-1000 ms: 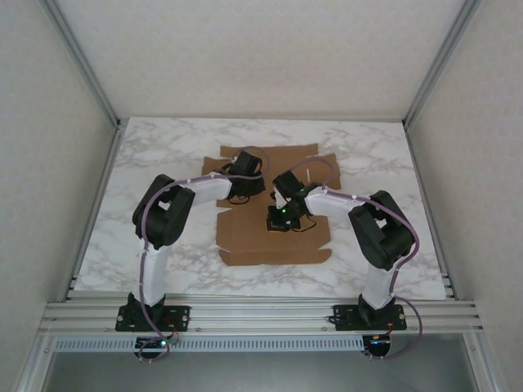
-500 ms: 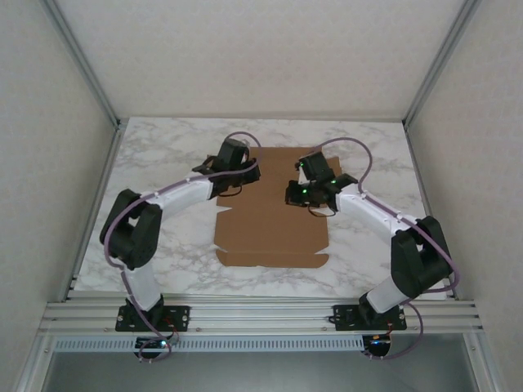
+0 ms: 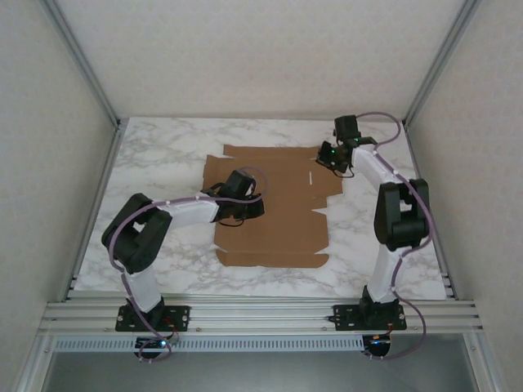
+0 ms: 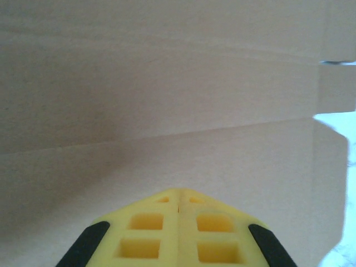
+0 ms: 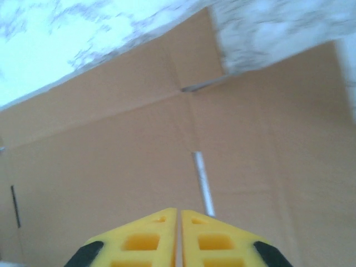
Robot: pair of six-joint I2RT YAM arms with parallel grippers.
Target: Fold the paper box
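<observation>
From above, the paper box (image 3: 278, 229) lies opened out flat in the middle of the marble table (image 3: 163, 163), its flaps spread towards the far edge. The left gripper (image 3: 245, 206) hangs over the left half of the cardboard, with its arm reaching in from the near left. The right gripper (image 3: 329, 158) is at the far right corner of the sheet, its arm stretched well forward. At this distance the set of neither pincer can be made out.

In the left wrist view, the left gripper (image 4: 178, 196) has its yellow fingers (image 4: 144, 228) pressed together, with nothing between them. The paper box (image 4: 167, 83) lies close beneath, crossed by fold creases. At the right a small tab (image 4: 336, 89) juts out beside a strip of bright table (image 4: 342, 123). Whether the tips touch the cardboard cannot be told.

In the right wrist view, the right gripper (image 5: 178, 214) is closed to a hairline gap between its fingers (image 5: 211, 242), pinching nothing. The paper box (image 5: 111, 156) lies below it, and a narrow slot (image 5: 203, 183) is cut just ahead of the tips. The table (image 5: 67, 33) shows beyond the cardboard's far edge.
</observation>
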